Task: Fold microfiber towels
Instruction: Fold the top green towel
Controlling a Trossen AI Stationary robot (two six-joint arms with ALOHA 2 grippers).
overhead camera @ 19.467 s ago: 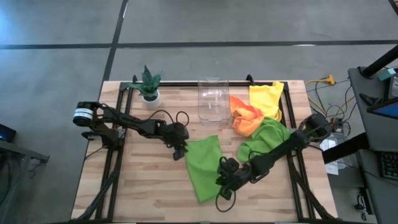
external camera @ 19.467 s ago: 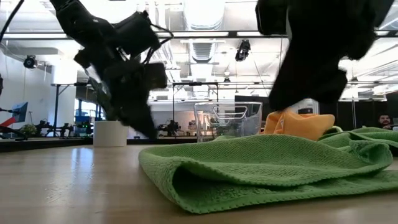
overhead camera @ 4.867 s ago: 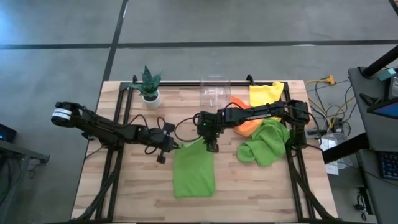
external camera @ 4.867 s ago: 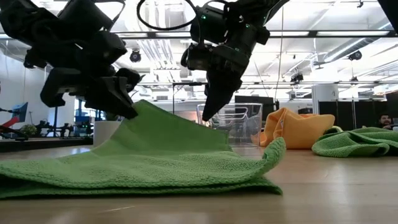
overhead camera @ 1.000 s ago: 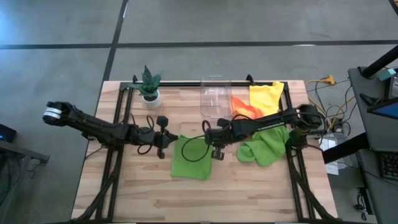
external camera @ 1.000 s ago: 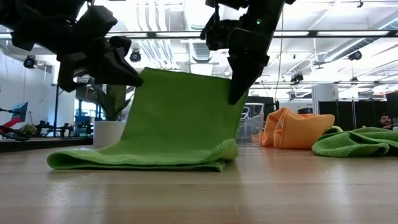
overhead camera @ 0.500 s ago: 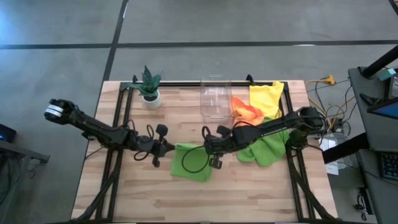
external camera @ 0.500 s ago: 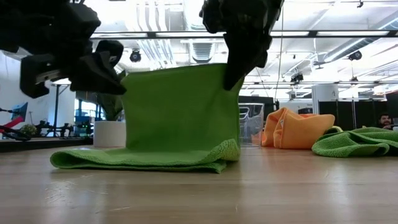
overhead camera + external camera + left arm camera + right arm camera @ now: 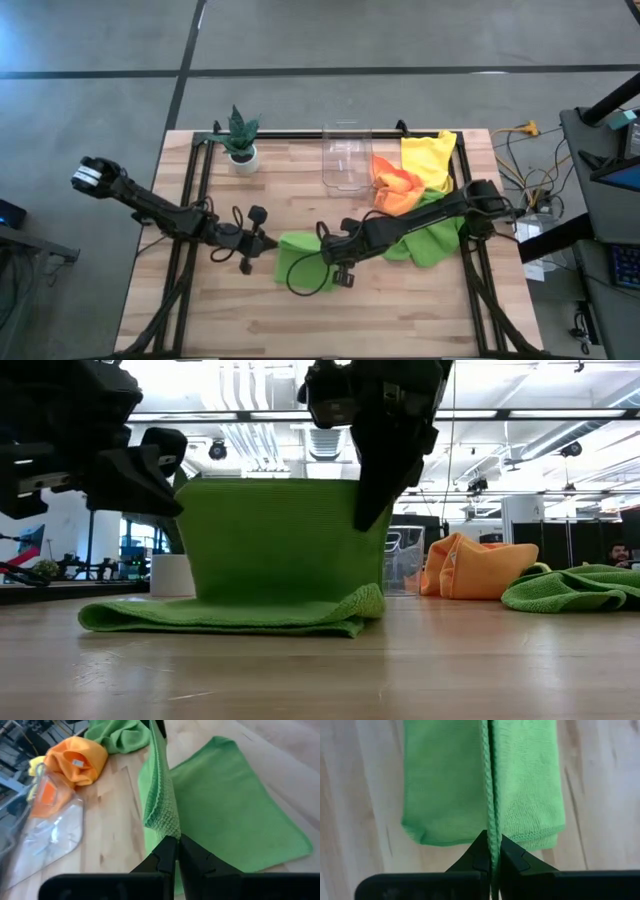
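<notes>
**A green towel is being folded in half**

One lime green towel (image 9: 275,560) is held up by two corners near the middle of the table (image 9: 200,310). The left gripper (image 9: 172,851) is pinched shut on one top corner, and the right gripper (image 9: 490,851) is pinched shut on the other. In the low view the top part of the towel is stood up like a wall, and the bottom part is laid flat on the wood. In the wrist views the flat part is seen under the raised edge.

The fold seems to be about halfway done. The raised half is not yet laid down on the flat half.

Next, both corners probably need to be carried across together and lowered, so that the top edge is set right on the far edge below. The two grippers should be kept level, or the fold may be crooked. After that the corners can be let go.

Three other towels are waiting near the right arm's side of the table: a second green towel (image 9: 435,238), an orange towel (image 9: 393,190) and a yellow towel (image 9: 428,158). They are bunched up and not folded yet. The orange one is touching a clear bin (image 9: 343,158). A small potted plant (image 9: 240,135) is standing well apart, at the back edge
</notes>
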